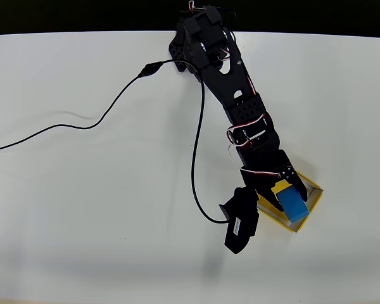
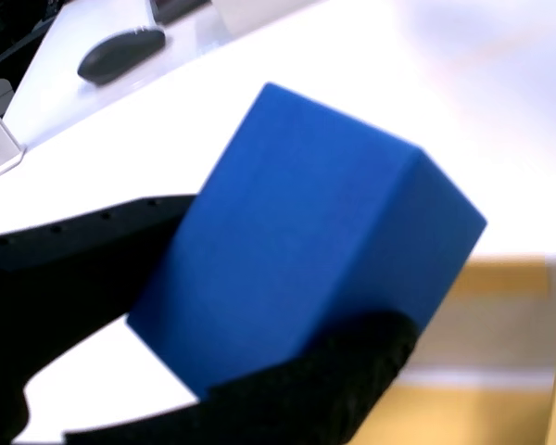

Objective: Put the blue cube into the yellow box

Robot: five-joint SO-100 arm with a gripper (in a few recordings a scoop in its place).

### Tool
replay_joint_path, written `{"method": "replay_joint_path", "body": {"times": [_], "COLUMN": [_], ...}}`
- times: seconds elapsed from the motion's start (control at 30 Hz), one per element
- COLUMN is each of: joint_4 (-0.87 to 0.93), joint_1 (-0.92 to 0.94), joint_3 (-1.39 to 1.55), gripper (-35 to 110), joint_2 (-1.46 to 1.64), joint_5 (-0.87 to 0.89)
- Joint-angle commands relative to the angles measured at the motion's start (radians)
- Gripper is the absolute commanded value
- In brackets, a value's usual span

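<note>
Bright, even light; overhead view sharp, wrist view soft.
Tabletop (image 1: 82, 209) nearly blown out white overhead, with faint soft shadows under the arm (image 1: 240, 107) and cable (image 1: 196, 152). Wrist view: blue cube (image 2: 306, 241) close and slightly blurred, background washed out, defocused; black fingers (image 2: 93, 241) lose most detail.

yellow box (image 2: 500, 371) blurred, cut off at frame edge, tool (image 1: 285, 193) hiding part of its floor

The blue cube (image 2: 306, 241) has plain matt faces, soft-looking like foam. The black fingers (image 2: 343, 380) gripping it look like matt, faintly grainy plastic. The table (image 1: 82, 209) is smooth and white with little shine. The cable (image 1: 193, 158) has a slick black sheath.
</note>
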Motion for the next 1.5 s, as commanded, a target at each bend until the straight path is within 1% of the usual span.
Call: {"method": "replay_joint_path", "body": {"times": [0.0,0.13,0.63,0.67,0.8,1.0,1.17,1.27,1.47], "joint_4": [0.049,0.077,0.064,0.057,0.026,0.015,0.029,0.075,0.144], "joint_1": [-0.008,-0.008,-0.037,-0.040,-0.041,-0.037,-0.020,0.003,0.147], "joint_3": [-0.140,-0.138,-0.215,-0.216,-0.209,-0.210,-0.230,-0.242,-0.229], "gripper": [18,18,19,19,29,36,35,30,21], "joint_2": [0.028,-0.017,-0.192,-0.199,-0.216,-0.195,-0.118,-0.034,0.127], "joint_5": [0.003,0.012,-0.029,-0.029,-0.014,-0.089,-0.169,-0.244,-0.379]}}
